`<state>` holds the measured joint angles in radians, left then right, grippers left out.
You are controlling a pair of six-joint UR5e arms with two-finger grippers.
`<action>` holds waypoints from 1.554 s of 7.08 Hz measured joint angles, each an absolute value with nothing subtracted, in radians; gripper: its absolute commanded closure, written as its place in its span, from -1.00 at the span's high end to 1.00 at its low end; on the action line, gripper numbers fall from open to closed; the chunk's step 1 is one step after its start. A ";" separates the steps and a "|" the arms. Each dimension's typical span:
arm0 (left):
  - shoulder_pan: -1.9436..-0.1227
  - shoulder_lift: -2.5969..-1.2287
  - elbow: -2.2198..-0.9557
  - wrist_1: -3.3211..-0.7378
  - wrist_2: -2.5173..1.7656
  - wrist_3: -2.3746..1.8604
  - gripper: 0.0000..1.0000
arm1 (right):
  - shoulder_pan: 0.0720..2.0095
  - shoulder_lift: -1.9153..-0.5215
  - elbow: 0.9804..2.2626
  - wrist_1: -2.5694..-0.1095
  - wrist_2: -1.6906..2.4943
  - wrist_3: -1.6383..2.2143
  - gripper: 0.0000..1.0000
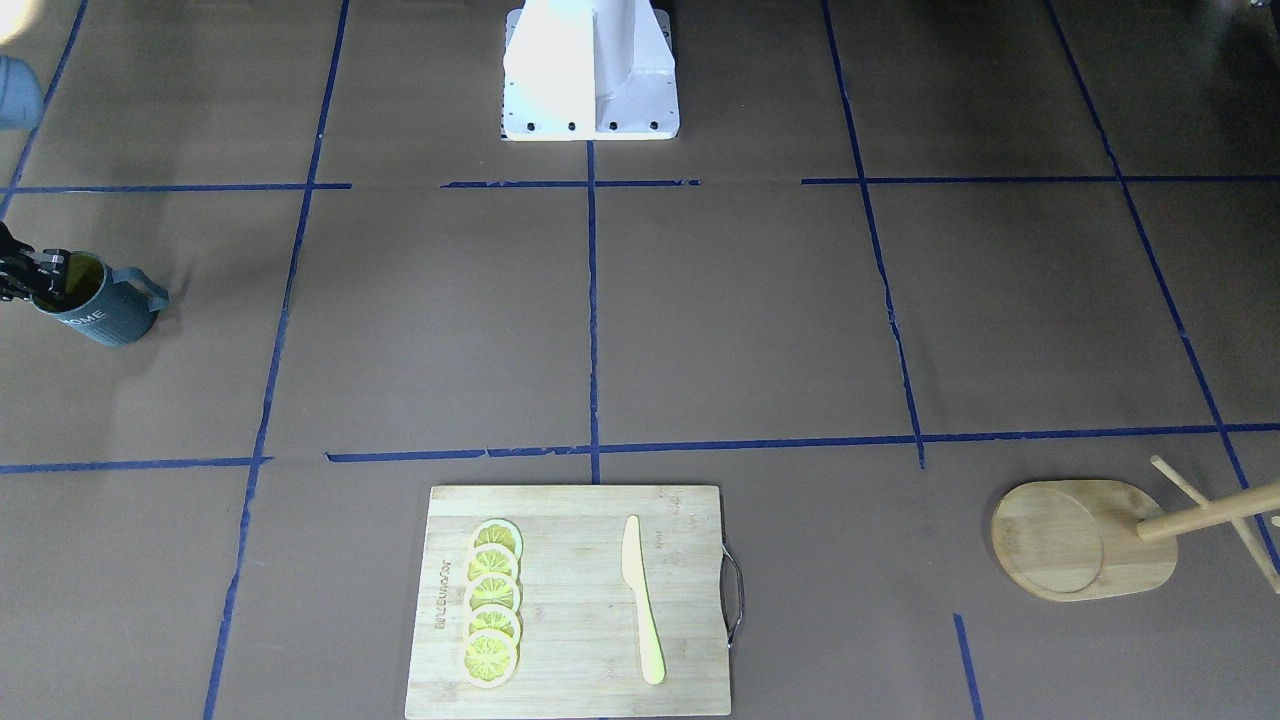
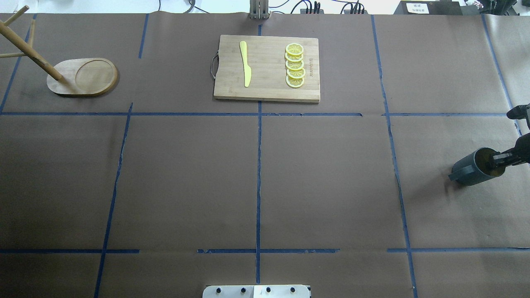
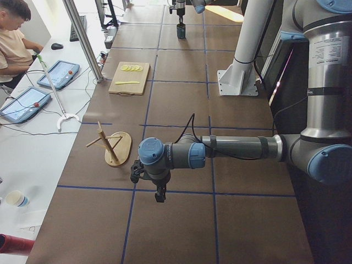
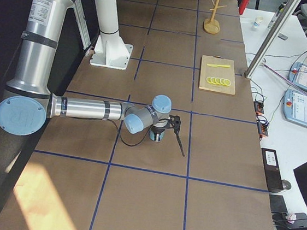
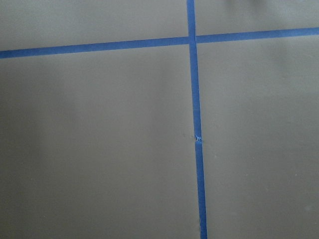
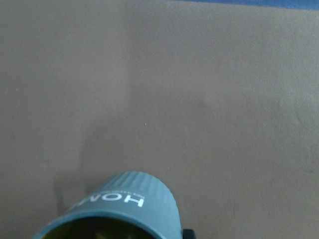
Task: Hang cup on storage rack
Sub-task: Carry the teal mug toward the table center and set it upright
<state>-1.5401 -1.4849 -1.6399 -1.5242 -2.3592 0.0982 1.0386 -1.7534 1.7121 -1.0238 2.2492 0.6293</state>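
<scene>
The cup, dark blue-grey with a yellow-green inside, stands near the table's right edge. It also shows in the front view, and in the right wrist view with its "HOME" lettering. My right gripper sits at its rim, one finger inside and one outside, closed on the wall. The storage rack, a wooden mug tree, stands at the far left; it also shows in the front view. My left gripper hangs over bare table near the rack; I cannot tell whether it is open or shut.
A bamboo cutting board with several lemon slices and a yellow knife lies at the far middle. The robot's base is at the near middle. Blue tape lines cross the brown table cover.
</scene>
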 measured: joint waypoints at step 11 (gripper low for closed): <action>-1.540 -1.485 -1.639 -1.528 -2.359 0.098 1.00 | 0.623 -0.979 1.704 -1.449 1.945 0.633 -0.97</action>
